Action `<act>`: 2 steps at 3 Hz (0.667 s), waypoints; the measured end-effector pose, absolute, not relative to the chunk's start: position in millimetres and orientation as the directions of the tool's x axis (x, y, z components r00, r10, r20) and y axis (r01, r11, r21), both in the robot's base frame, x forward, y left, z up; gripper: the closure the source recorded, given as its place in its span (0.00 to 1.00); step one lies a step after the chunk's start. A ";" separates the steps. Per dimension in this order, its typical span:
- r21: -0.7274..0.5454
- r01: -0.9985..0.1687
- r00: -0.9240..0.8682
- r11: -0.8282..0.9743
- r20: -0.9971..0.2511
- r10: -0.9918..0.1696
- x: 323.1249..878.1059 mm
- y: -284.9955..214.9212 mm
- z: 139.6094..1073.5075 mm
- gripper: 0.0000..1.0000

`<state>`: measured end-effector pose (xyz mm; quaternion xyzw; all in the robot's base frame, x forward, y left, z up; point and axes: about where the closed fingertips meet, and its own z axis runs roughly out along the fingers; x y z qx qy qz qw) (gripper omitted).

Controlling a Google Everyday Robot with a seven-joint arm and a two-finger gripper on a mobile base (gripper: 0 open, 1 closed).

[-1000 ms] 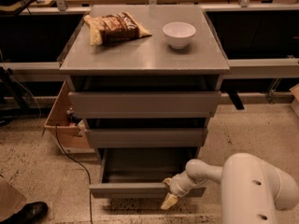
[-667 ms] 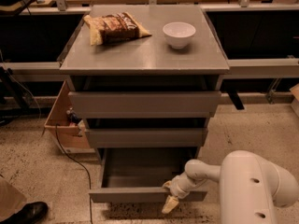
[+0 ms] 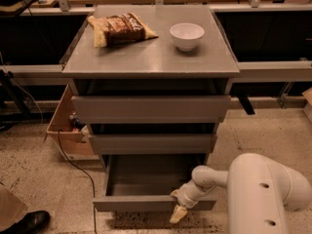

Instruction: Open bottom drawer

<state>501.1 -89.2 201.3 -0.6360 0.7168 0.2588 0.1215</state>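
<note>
The bottom drawer (image 3: 146,203) of the grey cabinet is pulled out, its flat slab front low near the floor and its grey tray (image 3: 146,175) showing inside with nothing visible in it. My gripper (image 3: 177,206) is at the right part of the drawer front, one finger hooked over the top edge and one yellowish fingertip (image 3: 177,215) hanging in front of the slab. The white arm (image 3: 263,194) reaches in from the lower right.
The middle drawer (image 3: 152,143) and top drawer (image 3: 151,108) sit above, both slightly out. A chip bag (image 3: 120,29) and a white bowl (image 3: 186,35) rest on the cabinet top. A cardboard box (image 3: 66,126) and cable lie left; a shoe (image 3: 29,222) is at the bottom left.
The bottom drawer has slid further out toward the camera, with my gripper moving along with its front edge.
</note>
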 end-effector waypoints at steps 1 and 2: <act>0.247 -0.968 -0.166 0.046 -0.491 -0.855 492.0 -89.6 199.9 0.57; 0.256 -0.966 -0.168 0.044 -0.489 -0.856 489.3 -89.7 199.1 0.82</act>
